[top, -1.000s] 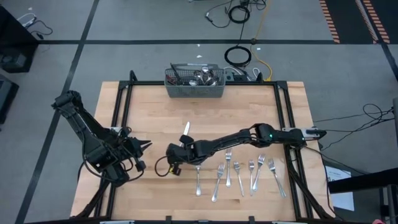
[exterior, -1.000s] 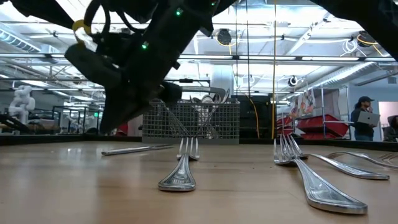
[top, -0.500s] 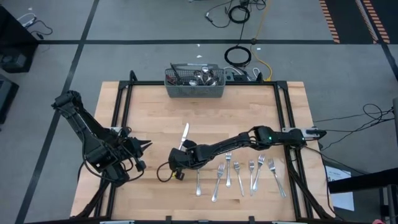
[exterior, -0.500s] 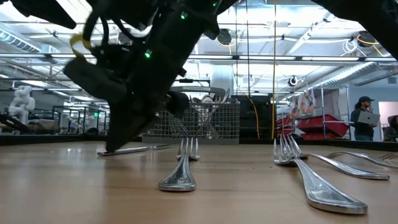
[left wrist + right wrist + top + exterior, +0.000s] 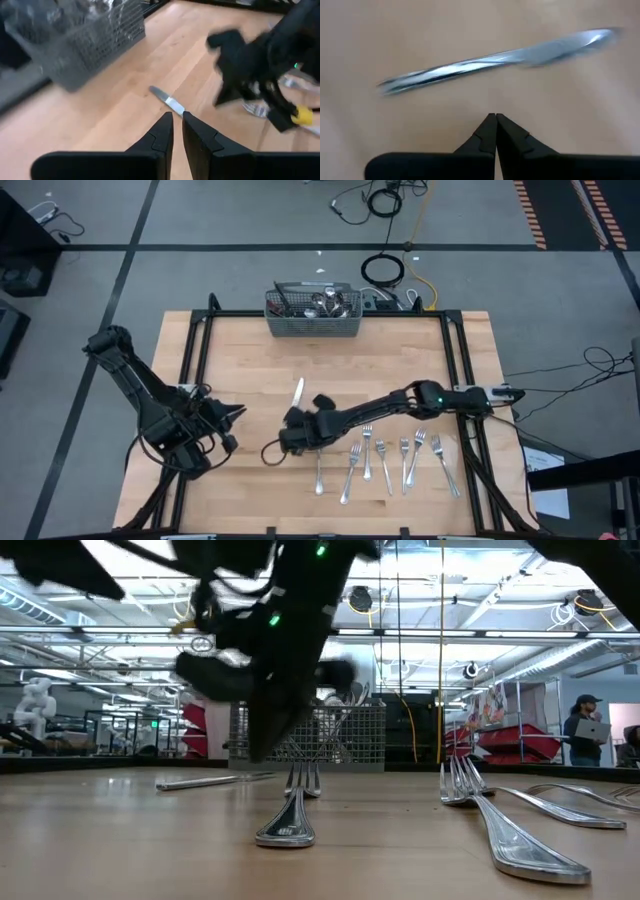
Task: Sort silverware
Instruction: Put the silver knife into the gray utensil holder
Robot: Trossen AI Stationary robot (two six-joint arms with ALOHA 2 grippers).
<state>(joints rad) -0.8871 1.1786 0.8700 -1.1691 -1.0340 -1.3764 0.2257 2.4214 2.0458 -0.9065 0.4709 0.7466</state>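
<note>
Seven forks (image 5: 385, 460) lie in a loose row at the near edge of the wooden table (image 5: 240, 360), right of centre, tines pointing toward the far side; in the low view the nearest ones stretch across the boards, handles toward the camera. Just left of that row, the right gripper (image 5: 291, 427) hangs low over the table at the end of its long reach, fingers pressed fully together and holding nothing. Just beyond its tips, a table knife (image 5: 297, 394) lies flat and alone on the bare wood, apart from the gripper; the right wrist view shows it crossways just ahead of the shut fingers. Over at the left edge of the table, the left gripper (image 5: 233, 414) waits, pointing toward the knife, its fingers nearly together with only a thin slit between them and nothing in it. Farthest back, at the far edge, the grey wire-mesh basket (image 5: 312, 313) stands with more silverware (image 5: 330, 302) heaped inside.
</note>
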